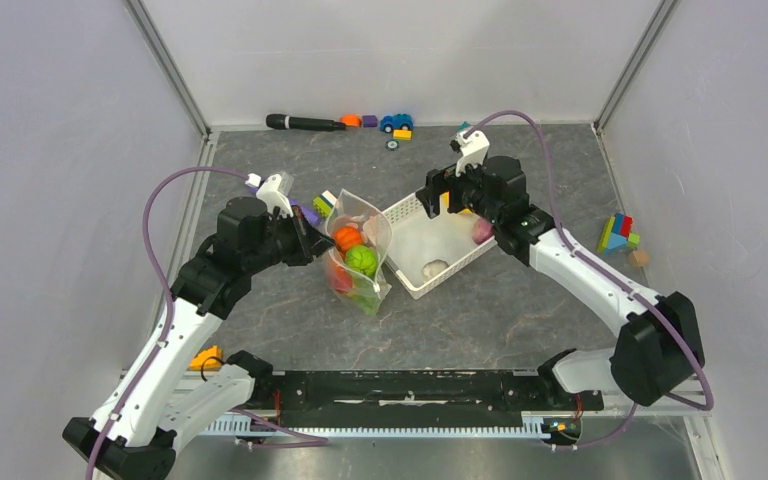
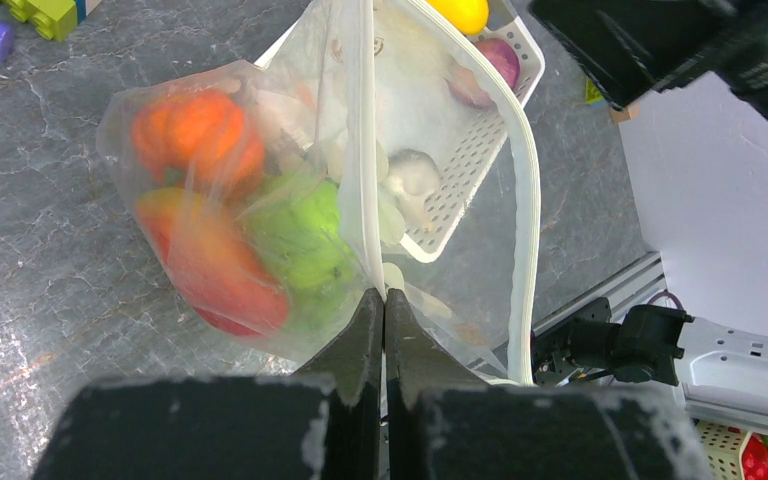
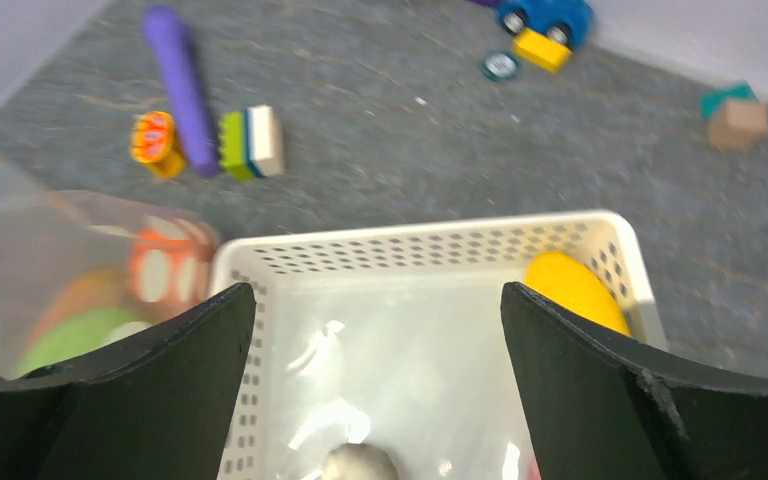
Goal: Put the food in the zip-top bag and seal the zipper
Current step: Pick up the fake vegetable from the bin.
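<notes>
Grey table (image 1: 290,330) underneath all, with a toy car (image 1: 396,122) and loose blocks (image 1: 617,235) scattered toward twelve and three o'clock, well apart from the work.

Near centre, white basket (image 1: 403,212), set at an angle. Touching it at nine o'clock, the zip-top bag (image 1: 375,232), propped upright with mouth gaping upward.

Pinched on the bag's near rim from nine o'clock: left gripper (image 2: 384,300), jaws pressed together on the plastic, holding the mouth open. Hanging over the basket's one o'clock corner: right gripper (image 3: 375,300), fingers spread wide, nothing between them.

Loading judged roughly half done.
- **Already bagged:** orange pumpkin (image 2: 200,135) uppermost, green fruit (image 2: 295,225) beside it, a red-orange piece (image 2: 215,270) lowest. More green at the very bottom, too blurred through the plastic to name.
- **Left in the basket:** yellow mango (image 3: 572,290) at the one o'clock corner, purple onion (image 1: 482,232) at three o'clock, a small pale piece (image 1: 435,268) near six o'clock.

Smallest last: the zipper (image 2: 358,150), unpressed, its two strips bowed well apart around the open mouth. Sealing not yet begun, and probably sensible only after the three remaining pieces go across.
</notes>
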Robot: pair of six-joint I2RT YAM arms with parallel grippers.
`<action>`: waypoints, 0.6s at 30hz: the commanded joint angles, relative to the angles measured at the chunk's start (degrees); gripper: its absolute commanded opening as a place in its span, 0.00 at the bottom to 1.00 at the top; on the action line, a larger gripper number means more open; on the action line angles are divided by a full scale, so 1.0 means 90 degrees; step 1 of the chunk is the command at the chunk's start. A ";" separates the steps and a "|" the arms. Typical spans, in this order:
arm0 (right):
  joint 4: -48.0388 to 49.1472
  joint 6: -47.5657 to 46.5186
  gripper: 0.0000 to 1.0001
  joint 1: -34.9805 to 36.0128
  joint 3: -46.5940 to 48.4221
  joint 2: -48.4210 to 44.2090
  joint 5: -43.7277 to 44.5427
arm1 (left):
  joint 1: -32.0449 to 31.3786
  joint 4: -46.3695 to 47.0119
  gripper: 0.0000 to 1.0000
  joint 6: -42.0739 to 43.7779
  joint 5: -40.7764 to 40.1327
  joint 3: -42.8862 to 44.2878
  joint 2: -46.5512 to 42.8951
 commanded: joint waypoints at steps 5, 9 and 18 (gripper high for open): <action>-0.0663 -0.0079 0.98 -0.0315 0.0017 0.0708 0.1610 | 0.0035 0.0266 0.02 0.0101 0.0118 0.0002 -0.0018; -0.0797 -0.0283 0.98 -0.0352 0.0095 0.1062 0.1944 | 0.0030 0.0266 0.02 0.0102 0.0121 0.0000 0.0002; -0.0829 -0.0827 0.98 -0.0355 0.0191 0.1635 0.2254 | 0.0035 0.0266 0.02 0.0105 0.0119 -0.0002 0.0022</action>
